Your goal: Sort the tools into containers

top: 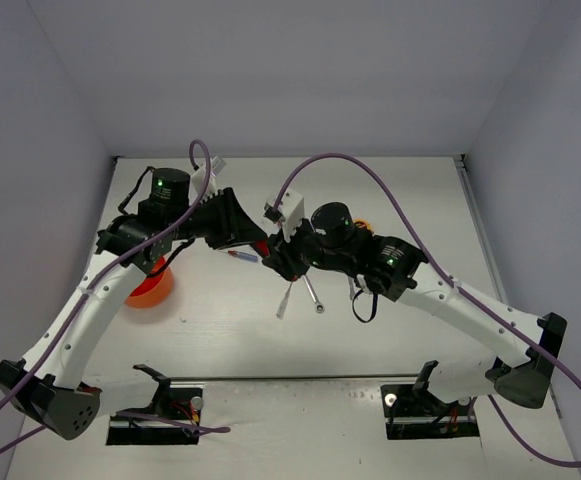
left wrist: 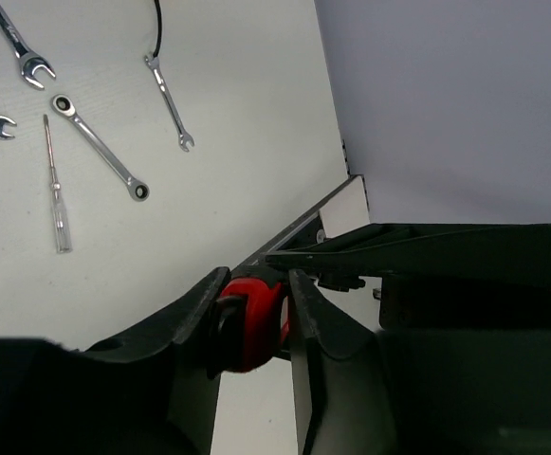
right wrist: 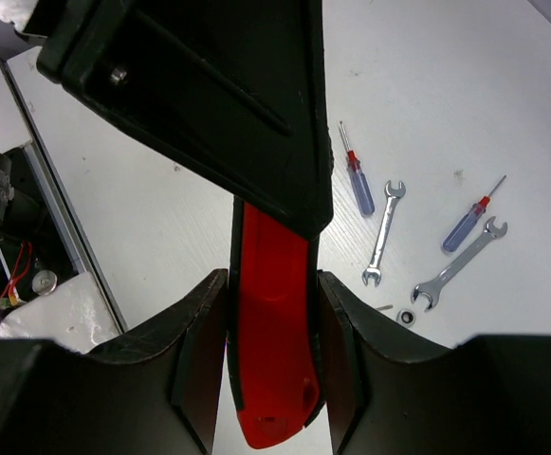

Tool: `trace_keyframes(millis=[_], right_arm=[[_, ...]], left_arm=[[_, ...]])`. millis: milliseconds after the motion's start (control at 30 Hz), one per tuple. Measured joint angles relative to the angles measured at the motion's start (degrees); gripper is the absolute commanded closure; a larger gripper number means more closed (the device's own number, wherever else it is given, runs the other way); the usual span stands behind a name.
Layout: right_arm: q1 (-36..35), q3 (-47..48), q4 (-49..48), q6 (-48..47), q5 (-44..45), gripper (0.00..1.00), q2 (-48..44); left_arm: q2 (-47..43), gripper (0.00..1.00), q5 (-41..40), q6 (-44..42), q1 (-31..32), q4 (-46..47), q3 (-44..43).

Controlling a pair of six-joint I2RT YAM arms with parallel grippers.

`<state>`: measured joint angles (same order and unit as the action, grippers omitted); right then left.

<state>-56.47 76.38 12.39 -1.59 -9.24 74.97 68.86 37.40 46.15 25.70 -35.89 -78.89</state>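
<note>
**Two grippers, one tool**

Both arms meet over mid-table! The right gripper (right wrist: pixel 270 284) clamps the red handle of the knife-like tool (right wrist: pixel 273 379). The left gripper (left wrist: pixel 254 280) pinches its other end, pads pressed on both sides. The tool hangs between them, well apart from the orange tub (top: pixel 150 290) under the left arm. Below, wrenches (right wrist: pixel 384 232) and three screwdrivers (right wrist: pixel 358 185) lie on the table (right wrist: pixel 427 85).

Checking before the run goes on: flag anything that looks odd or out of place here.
The left jaws and right jaws both clamp one red-and-black tool above the table, which looks like a handover rather than a fault. Wrenches and screwdrivers lie scattered on the table, unsorted.
</note>
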Motion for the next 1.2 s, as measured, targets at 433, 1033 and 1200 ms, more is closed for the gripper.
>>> trace_keyframes(millis=[433,1033,1200], right_arm=[[-0.2,-2.22,-0.83,0.12,2.12,0.09,0.79],[0.68,-13.72,-1.23,5.6,17.56,0.06,-10.76],[0.94,-15.83,-1.27,6.3,18.23,0.06,-11.24]], left_arm=[[-1.88,1.0,-7.71,-7.41,-0.33,-4.77,-0.04],[-10.72,1.0,-51.5,-24.22,-16.76,-17.41,-1.38],[-8.07,1.0,-56.64,-28.32,-22.46,-15.55,-1.16]])
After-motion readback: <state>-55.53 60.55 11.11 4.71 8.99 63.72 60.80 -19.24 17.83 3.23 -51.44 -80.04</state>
